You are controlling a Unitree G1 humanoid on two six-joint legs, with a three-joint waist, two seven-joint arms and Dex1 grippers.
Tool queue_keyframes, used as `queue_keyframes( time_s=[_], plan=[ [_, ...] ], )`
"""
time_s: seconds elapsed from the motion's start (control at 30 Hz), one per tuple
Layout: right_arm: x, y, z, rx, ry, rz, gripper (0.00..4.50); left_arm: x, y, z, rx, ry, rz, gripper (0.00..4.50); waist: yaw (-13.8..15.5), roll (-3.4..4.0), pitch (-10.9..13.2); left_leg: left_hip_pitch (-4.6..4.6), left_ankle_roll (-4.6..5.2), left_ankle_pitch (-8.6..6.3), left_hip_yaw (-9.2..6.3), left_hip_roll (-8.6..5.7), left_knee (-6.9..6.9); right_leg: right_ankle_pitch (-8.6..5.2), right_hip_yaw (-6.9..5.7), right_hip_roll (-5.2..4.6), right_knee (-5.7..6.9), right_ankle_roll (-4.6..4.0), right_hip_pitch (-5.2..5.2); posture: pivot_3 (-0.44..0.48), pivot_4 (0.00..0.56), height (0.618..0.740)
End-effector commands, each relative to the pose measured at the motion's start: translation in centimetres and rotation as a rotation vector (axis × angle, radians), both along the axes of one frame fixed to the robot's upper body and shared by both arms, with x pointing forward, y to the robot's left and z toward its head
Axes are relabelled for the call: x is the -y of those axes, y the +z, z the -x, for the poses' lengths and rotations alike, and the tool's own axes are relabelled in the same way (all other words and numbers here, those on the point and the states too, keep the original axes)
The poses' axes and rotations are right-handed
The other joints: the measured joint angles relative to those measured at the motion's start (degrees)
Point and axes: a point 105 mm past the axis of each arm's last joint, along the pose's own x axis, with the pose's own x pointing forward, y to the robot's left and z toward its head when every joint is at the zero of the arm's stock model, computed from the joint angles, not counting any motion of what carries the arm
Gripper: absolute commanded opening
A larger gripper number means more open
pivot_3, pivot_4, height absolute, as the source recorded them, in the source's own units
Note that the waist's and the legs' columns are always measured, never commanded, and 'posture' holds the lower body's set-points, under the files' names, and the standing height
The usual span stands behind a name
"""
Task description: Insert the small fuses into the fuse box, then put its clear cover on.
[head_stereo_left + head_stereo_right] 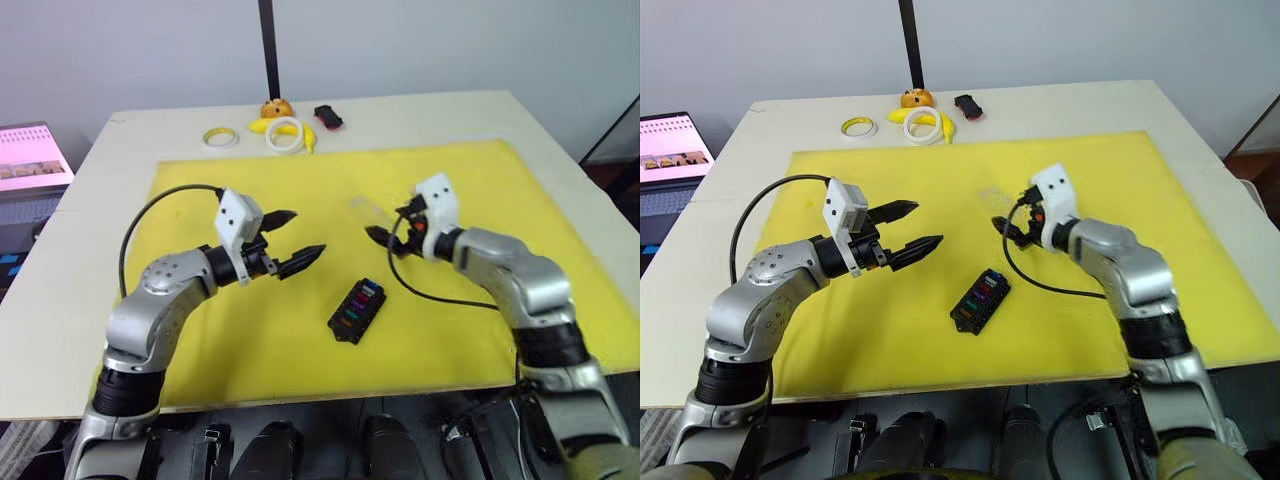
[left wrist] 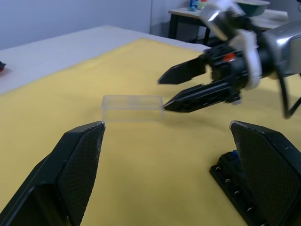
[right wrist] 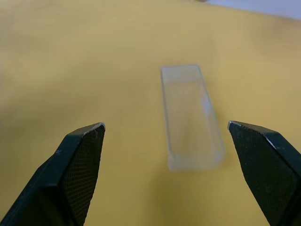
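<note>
**A:** Cover first: where does the clear cover (image 3: 190, 115) lie, and why there?

**B:** Flat on the yellow mat (image 1: 250, 340), hollow side apparently down, near the mat's middle and a little beyond the fuse box (image 1: 357, 309). It lies apart from the box, so I judge it is not yet fitted.

**A:** And the box itself?

**B:** It sits at an angle on the mat between the two arms, nearer the robot than the cover. The small fuses (image 1: 362, 302) show as coloured spots in its slots, so the inserting looks done or nearly so; I cannot count them.

**A:** What about the right gripper (image 1: 385, 238)?

**B:** Its two fingers are spread wide and hold nothing. It points at the cover's near end, with the cover lying lengthwise between the fingers, which reads as lining up to take it by its long sides.

**A:** The left gripper (image 1: 295, 240)?

**B:** Also spread and empty, hovering over the mat beside the box, probably to steady it.

**A:** Anything else?

**B:** Tape rings (image 1: 284, 133) and a black-and-red gadget (image 1: 327, 117) rest on the table's (image 1: 60, 300) far edge, well apart.
</note>
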Motion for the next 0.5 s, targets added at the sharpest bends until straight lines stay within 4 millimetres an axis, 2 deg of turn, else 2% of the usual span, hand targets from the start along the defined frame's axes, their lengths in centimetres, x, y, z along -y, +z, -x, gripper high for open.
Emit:
queue_keyframes(
  time_s=[0.03,0.2,0.43,0.5],
  plan=[
    [-1.1,0.9,-1.6,0.035,0.021,0.012,4.44,0.2,0.9,0.5,0.050,-0.004,-0.004,4.50,-0.14,0.00,0.00,0.00,0.00,0.00,0.01,0.00,0.00,0.00,0.00,0.00,0.00,0.00,0.00,0.000,0.150,0.740],
    [-1.4,0.5,-3.3,0.026,-0.013,0.059,4.44,0.2,0.7,0.7,0.043,-0.008,-0.015,4.50,-0.92,0.00,0.00,-0.01,0.00,0.00,-0.04,0.00,0.00,0.00,-0.01,0.01,0.01,0.00,-0.01,0.000,0.150,0.740],
    [-1.9,-0.3,-3.7,0.010,0.003,0.103,4.44,0.1,0.3,0.9,0.050,-0.002,-0.042,4.50,-1.31,0.01,0.00,-0.03,0.00,0.00,-0.03,0.01,-0.03,0.00,0.00,0.02,0.03,0.00,-0.09,0.000,0.150,0.740],
    [-2.3,-0.1,-4.0,0.019,0.004,0.085,3.90,0.1,0.4,0.9,0.048,0.002,-0.039,4.50,-1.32,0.03,-0.01,-0.04,0.00,0.00,-0.01,0.01,-0.04,0.00,0.01,0.01,0.03,0.00,-0.11,0.000,0.150,0.740]
  ],
)
